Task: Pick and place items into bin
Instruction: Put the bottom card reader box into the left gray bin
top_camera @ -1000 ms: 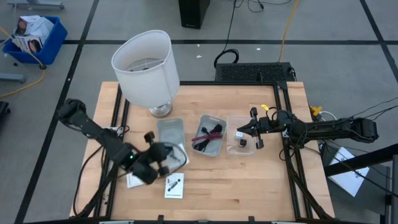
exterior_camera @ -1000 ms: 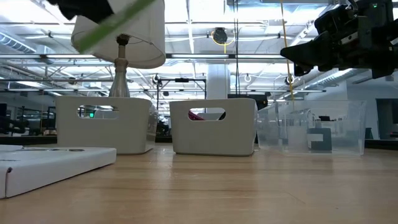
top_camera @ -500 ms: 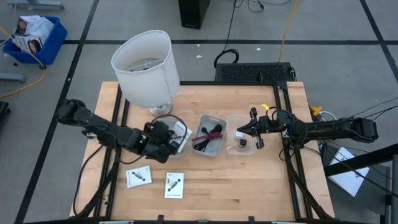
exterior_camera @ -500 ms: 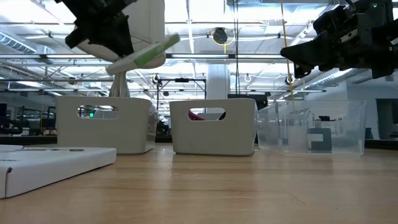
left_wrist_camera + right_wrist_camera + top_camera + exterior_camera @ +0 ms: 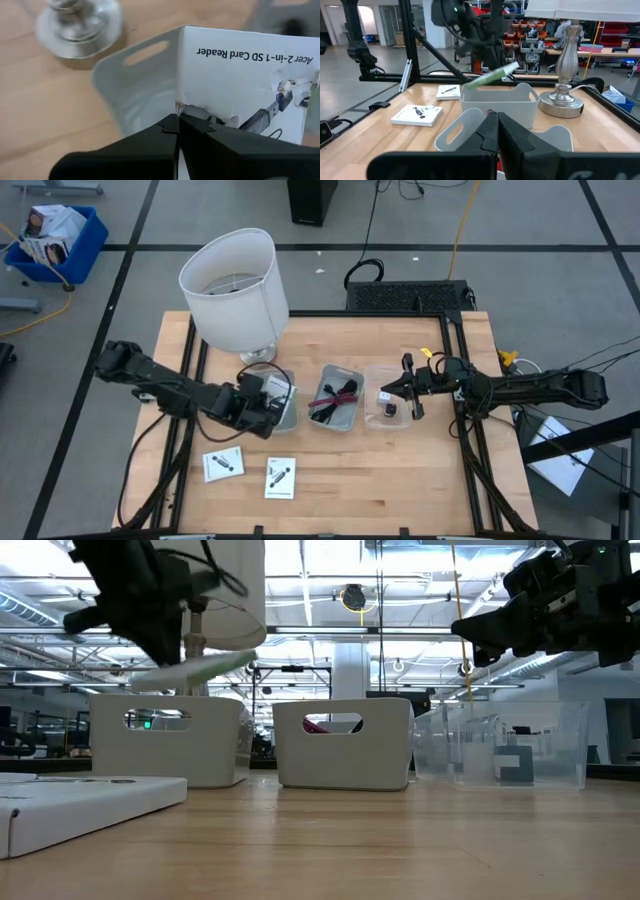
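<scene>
Held packet: white card-reader packet, pinched at one edge by the left gripper; carried tilted above the left bin, centre-left of the high view. In the low view it shows as a slanted white-and-green sliver over that bin's rim.
Loose packets: two white packets flat on the surface, lower left of the high view, side by side and apart; first, second. Both lie well short of the bins.
Left bin: grey, handle slot in its end wall; stands just beside the lamp base. Interior mostly hidden by the gripper and packet.
Middle bin: grey, centre of the high view; holds coiled black and magenta cables.
Right bin: clear, right of centre; holds a small black cube and a small white tag, too small to describe further.
Left gripper: fingers clamped together on the packet's edge, arm reaching in from the left.
Right gripper: fingers closed together, nothing between them; hangs over the clear bin, waiting.
Lamp: white shade, upper left of the high view; not a task item.
Step in hand: placing the first packet into the left bin.
Next move, judged: lower the packet within the bin walls, part the fingers to let it drop, lift clear of the rim, then go for a loose packet.
</scene>
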